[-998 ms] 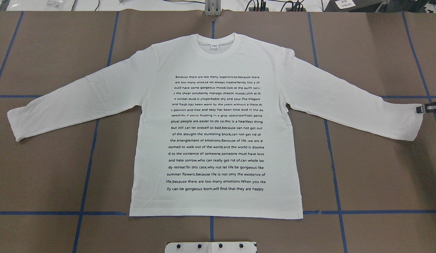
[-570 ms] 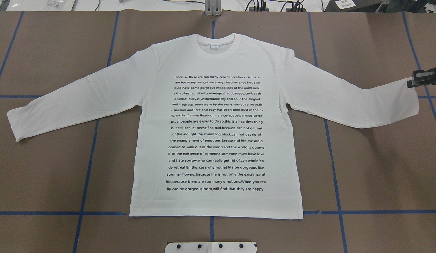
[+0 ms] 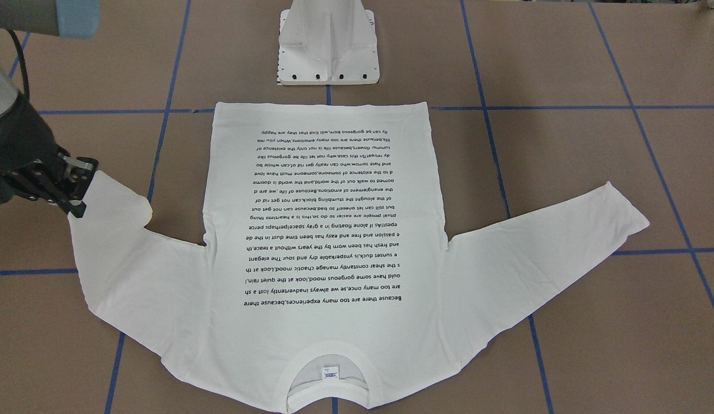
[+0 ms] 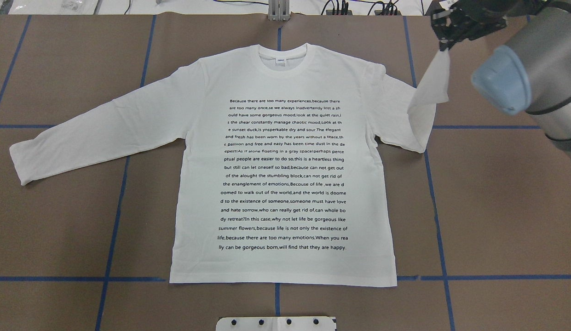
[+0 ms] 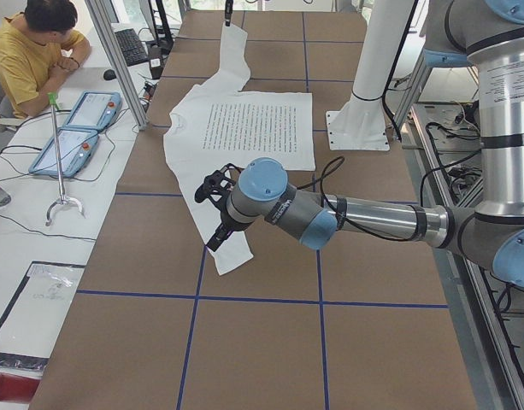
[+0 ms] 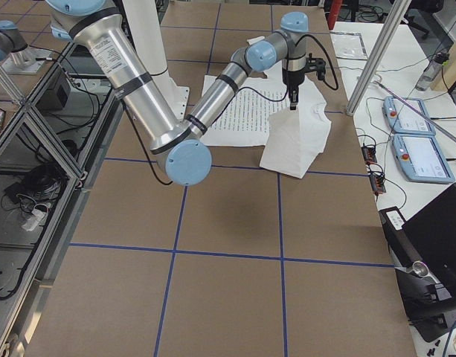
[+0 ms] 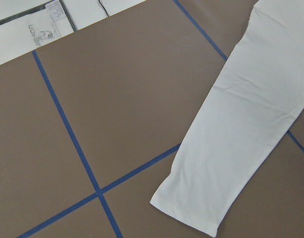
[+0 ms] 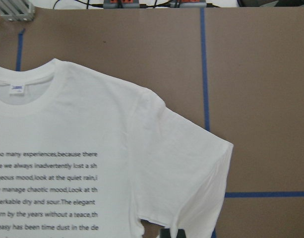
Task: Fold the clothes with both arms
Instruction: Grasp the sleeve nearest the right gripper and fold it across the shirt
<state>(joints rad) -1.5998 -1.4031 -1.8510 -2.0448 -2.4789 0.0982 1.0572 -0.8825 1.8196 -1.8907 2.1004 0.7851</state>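
My right black two-finger claw [image 4: 444,44] pinched the cuff of the white long-sleeved printed T-shirt [image 4: 285,184], holding that sleeve [image 4: 428,92] raised at the shirt's two o'clock. The body lay flat, print up, on the brown blue-taped table [image 4: 497,207], with the other sleeve [image 4: 83,138] stretched toward nine o'clock. My left claw [image 5: 217,237] seemed to hover above that sleeve's end; I couldn't tell whether it was spread or pressed together.

The right gripper [image 4: 444,45], earlier at the right edge of the table [image 4: 497,207], now hangs high near the shoulder [image 4: 377,76] of the white T-shirt [image 4: 285,193], pinching the sleeve [image 4: 428,99] by its cuff [image 4: 441,59]. That sleeve, flat and outstretched before, now rises doubled back. The right arm [image 4: 529,64] now looms into the overhead view.
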